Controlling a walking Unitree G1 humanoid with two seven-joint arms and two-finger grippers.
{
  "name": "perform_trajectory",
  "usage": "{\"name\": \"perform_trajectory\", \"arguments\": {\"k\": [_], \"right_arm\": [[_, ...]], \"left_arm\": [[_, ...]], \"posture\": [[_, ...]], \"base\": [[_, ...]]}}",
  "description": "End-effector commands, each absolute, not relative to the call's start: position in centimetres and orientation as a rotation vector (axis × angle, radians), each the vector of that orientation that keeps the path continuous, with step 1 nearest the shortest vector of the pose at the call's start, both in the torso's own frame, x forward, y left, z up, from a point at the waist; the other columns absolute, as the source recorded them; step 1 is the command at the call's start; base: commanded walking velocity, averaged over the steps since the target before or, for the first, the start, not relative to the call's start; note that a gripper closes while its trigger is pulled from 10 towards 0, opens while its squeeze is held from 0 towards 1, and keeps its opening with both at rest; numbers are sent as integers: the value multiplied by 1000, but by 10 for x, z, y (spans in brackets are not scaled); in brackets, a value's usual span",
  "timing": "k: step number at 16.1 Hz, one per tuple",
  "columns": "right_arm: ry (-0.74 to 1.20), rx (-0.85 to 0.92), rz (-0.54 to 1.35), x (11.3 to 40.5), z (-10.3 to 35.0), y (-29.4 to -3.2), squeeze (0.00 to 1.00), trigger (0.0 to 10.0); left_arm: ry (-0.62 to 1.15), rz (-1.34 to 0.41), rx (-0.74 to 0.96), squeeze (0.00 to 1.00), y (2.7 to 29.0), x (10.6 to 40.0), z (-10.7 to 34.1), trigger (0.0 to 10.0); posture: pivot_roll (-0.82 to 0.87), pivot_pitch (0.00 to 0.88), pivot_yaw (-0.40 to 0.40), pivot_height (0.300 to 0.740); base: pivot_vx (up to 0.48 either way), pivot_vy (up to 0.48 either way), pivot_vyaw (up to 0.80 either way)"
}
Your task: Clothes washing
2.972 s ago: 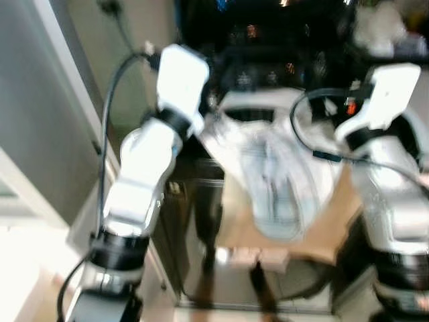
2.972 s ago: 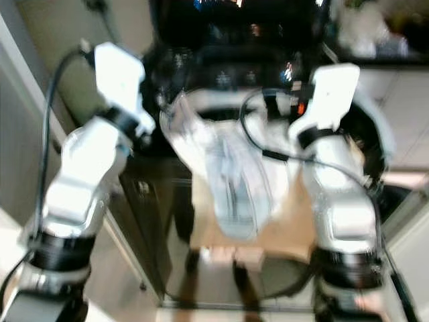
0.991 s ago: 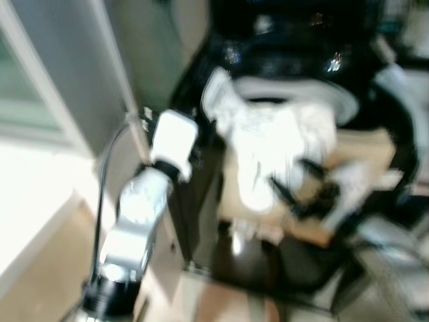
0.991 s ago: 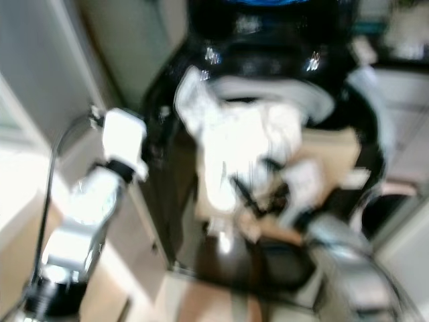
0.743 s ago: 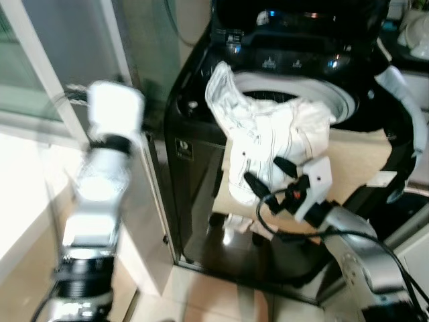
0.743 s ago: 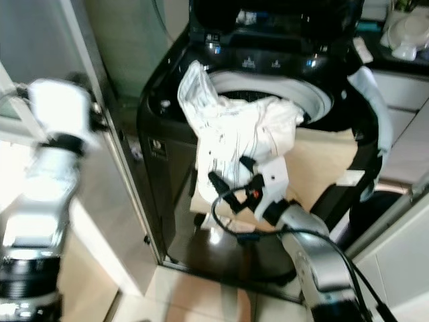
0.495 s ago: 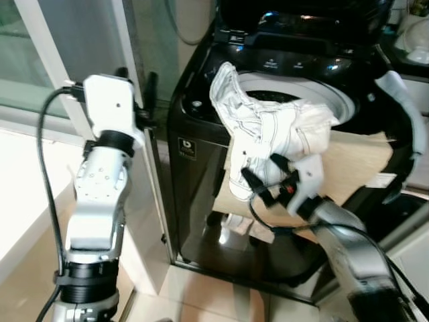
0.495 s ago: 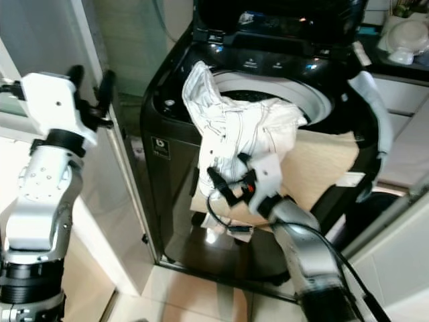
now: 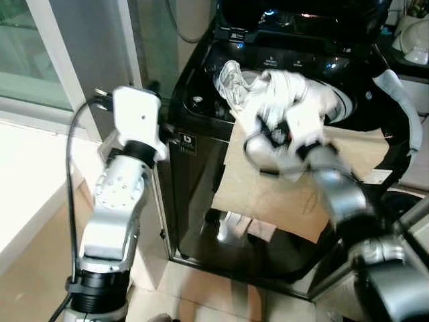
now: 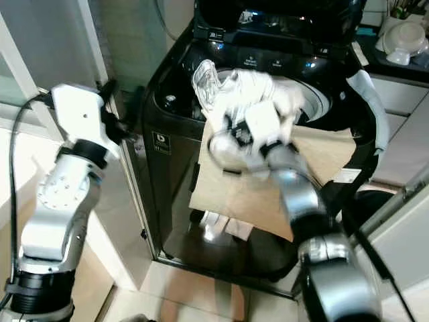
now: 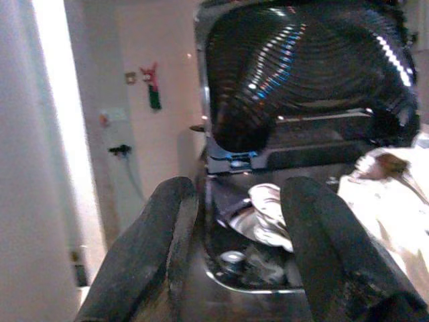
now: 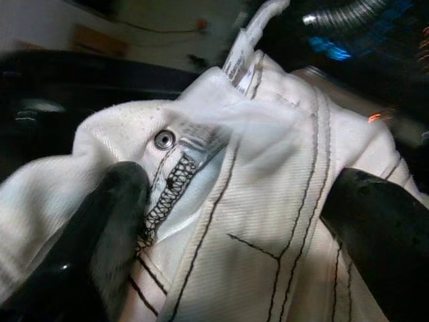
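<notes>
A black top-loading washing machine (image 9: 194,100) stands with its lid up. A white garment with thin dark stitching (image 9: 275,87) is bunched on the front rim of the drum opening. My right gripper (image 12: 241,221) is pressed into that garment at the rim, open, its fingers (image 12: 114,221) spread wide with cloth filling the gap. The right arm is blurred in the eye views. My left gripper (image 11: 238,268) is held up beside the washer's left front corner (image 10: 124,114), open and holding nothing, pointing toward the drum.
A tan cardboard sheet (image 9: 281,194) hangs down the washer's front. A grey hose (image 9: 402,94) curves along its right side. A glass door frame (image 9: 47,67) is at the left, and a counter with a bowl (image 10: 402,33) at the right.
The garment that hung down the washer's front is now bunched up at the drum rim. My right gripper came down to the rim. My left arm came closer to the washer.
</notes>
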State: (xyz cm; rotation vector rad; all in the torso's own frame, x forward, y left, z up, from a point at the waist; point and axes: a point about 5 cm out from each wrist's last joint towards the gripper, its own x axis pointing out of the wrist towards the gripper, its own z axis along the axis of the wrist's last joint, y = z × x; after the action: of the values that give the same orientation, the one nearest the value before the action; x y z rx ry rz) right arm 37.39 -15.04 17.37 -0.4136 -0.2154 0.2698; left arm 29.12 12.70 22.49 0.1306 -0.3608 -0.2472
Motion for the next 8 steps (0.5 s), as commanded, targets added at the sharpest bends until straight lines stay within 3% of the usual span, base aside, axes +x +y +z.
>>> {"name": "perform_trajectory", "arguments": {"k": [1, 4, 8], "right_arm": [[-232, -467, 210, 380, 180, -160, 0, 10000], [-369, -584, 22, 399, 228, -174, 0, 10000], [-563, -485, -8, 394, 261, -170, 0, 10000]], "left_arm": [[-364, -264, 126, 0, 124, 290, 227, 10000], [-353, -273, 129, 0, 122, 292, 225, 10000], [-316, -272, 177, 0, 121, 292, 215, 10000]], "posture": [[-28, 0, -41, 740], [-27, 0, -43, 740], [-37, 0, -44, 740]], "base": [[0, 0, 0], [0, 0, 0], [0, 0, 0]]}}
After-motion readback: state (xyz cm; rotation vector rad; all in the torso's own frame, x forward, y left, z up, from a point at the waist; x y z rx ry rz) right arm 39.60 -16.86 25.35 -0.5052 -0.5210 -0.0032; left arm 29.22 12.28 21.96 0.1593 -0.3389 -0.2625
